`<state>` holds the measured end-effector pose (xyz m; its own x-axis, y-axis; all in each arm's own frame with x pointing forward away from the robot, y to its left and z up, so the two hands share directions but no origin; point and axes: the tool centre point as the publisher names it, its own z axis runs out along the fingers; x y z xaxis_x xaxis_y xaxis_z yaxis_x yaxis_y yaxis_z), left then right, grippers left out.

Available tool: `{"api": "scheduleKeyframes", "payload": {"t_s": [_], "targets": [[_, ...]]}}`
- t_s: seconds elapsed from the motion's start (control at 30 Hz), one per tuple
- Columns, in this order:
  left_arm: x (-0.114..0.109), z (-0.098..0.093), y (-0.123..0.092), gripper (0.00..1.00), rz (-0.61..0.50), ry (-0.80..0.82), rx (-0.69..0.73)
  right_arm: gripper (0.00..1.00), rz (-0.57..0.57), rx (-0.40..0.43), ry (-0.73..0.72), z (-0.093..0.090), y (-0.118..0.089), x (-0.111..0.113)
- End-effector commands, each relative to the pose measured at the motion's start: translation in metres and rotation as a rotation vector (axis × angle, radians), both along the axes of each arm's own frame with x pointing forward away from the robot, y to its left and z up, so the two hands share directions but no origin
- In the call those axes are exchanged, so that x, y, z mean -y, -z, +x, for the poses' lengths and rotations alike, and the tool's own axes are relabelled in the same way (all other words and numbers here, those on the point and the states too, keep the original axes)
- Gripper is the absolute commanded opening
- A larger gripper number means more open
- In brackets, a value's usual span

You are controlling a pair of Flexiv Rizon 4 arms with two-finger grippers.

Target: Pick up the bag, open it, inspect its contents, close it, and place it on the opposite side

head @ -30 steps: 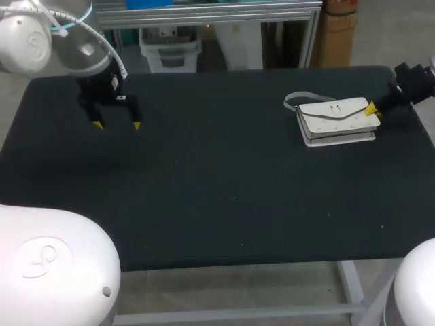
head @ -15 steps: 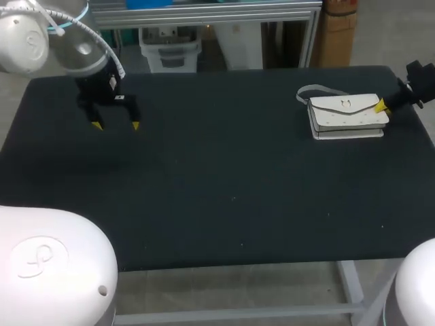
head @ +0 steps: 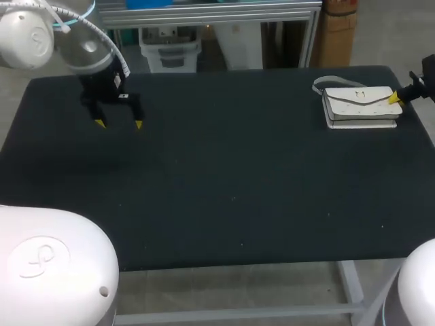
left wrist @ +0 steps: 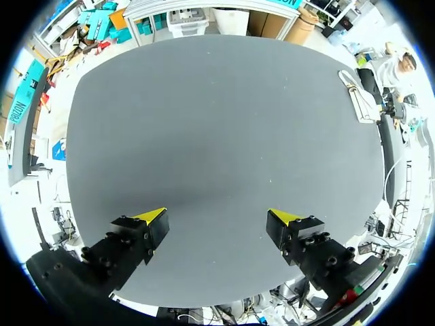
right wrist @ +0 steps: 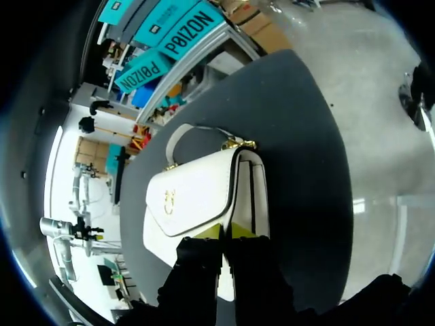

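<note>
One dark matte surface [head: 224, 176]; two hands; one bag.

Left hand [head: 119, 124] [left wrist: 219, 219]: released, fingers spread, nothing between them, hanging over the surface's far-left part.

One white flap-front handbag [head: 360, 105] [right wrist: 197, 200]: lying at the surface's far-right corner, flap down, contents hidden.

Right hand [head: 395, 99] [right wrist: 226, 231]: at the surface's right edge, pinching the handbag's right end.

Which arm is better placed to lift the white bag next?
The right. The right gripper is closed on the edge of the white bag at the right end of the table, while the left gripper hangs open at the opposite end, far from the bag.
</note>
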<state>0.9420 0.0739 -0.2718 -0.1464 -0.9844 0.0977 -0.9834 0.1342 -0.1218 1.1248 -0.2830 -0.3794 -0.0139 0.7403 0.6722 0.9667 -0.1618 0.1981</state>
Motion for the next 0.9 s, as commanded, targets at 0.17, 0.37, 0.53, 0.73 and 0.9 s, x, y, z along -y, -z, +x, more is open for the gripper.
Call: {"api": "scheduleKeyframes", "payload": {"t_s": [0.17,0.37,0.53,0.73,0.9], "targets": [[0.003,0.002,0.001,1.00,0.010,0.010,0.003,0.00,0.030,-0.054,-0.070,0.037,0.007,0.017],[0.003,0.001,0.000,1.00,0.015,0.010,0.005,0.00,0.020,-0.053,-0.056,0.047,0.005,0.025],[0.002,0.000,0.001,1.00,0.013,0.007,0.006,0.00,0.021,-0.042,-0.030,0.050,0.005,0.029],[0.002,0.000,0.001,1.00,0.014,0.008,0.006,0.00,0.019,-0.041,-0.023,0.054,0.008,0.027],[0.001,-0.001,0.001,1.00,0.014,0.007,0.005,0.00,0.018,-0.055,-0.030,0.058,0.012,0.024]]}}
